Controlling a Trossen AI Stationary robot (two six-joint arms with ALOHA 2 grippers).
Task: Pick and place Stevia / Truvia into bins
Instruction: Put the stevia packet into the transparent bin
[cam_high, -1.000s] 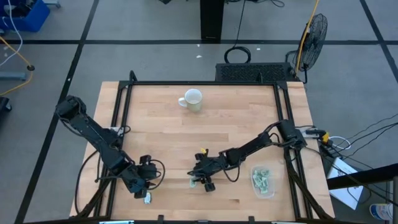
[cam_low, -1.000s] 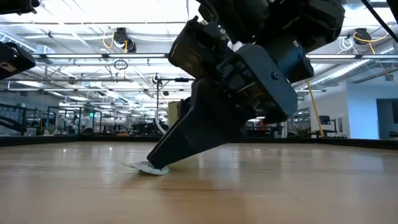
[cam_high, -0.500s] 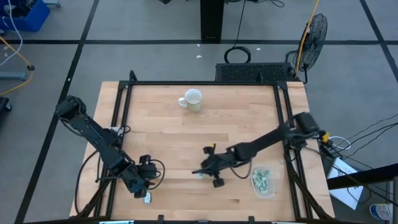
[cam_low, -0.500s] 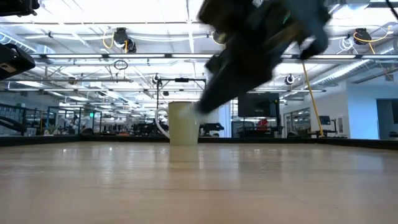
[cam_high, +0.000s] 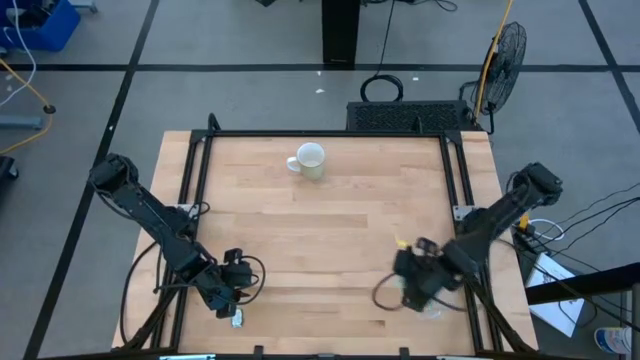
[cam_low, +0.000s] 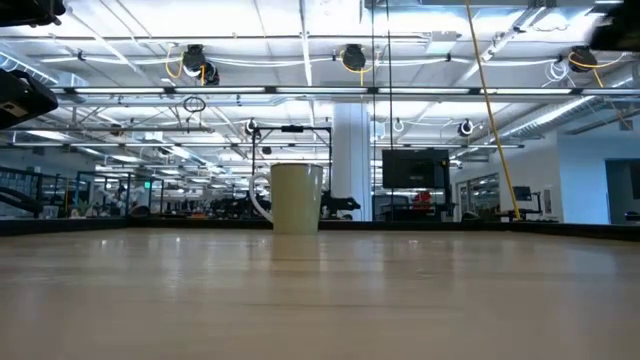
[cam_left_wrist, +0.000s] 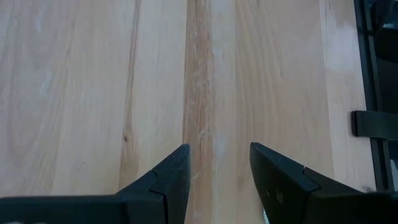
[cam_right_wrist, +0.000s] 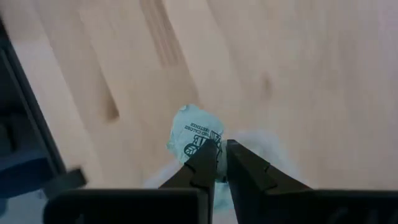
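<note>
Right wrist view shows a green-and-white Stevia packet (cam_right_wrist: 194, 139) pinched between the right gripper (cam_right_wrist: 219, 152) fingertips, the two dark fingers (cam_right_wrist: 202, 163) drawn narrow on its edge so the crumpled paper juts out past the tips. Behind it lies a faint, glassy blur on the wood, which I judge to be the clear bin (cam_right_wrist: 261, 146), though its rim cannot be made out there. From above, the right gripper (cam_high: 418, 280) hangs at the near right of the table (cam_high: 330, 220), over the spot where only a pale edge of the bin (cam_high: 432, 313) peeks out from under the arm; whatever the bin already holds is hidden by the gripper. So this packet looks carried to the drop point but not yet let go.

No loose packets show on the bare wood in the high view, apart from a small pale scrap (cam_high: 238, 320) just beside the left gripper (cam_high: 228, 305) at the near left; it may be another packet, too small to tell. That left gripper waits there with its fingers (cam_left_wrist: 168, 183) standing apart over empty boards. A white mug (cam_high: 309, 160) stands far back, well apart from both arms.
</note>
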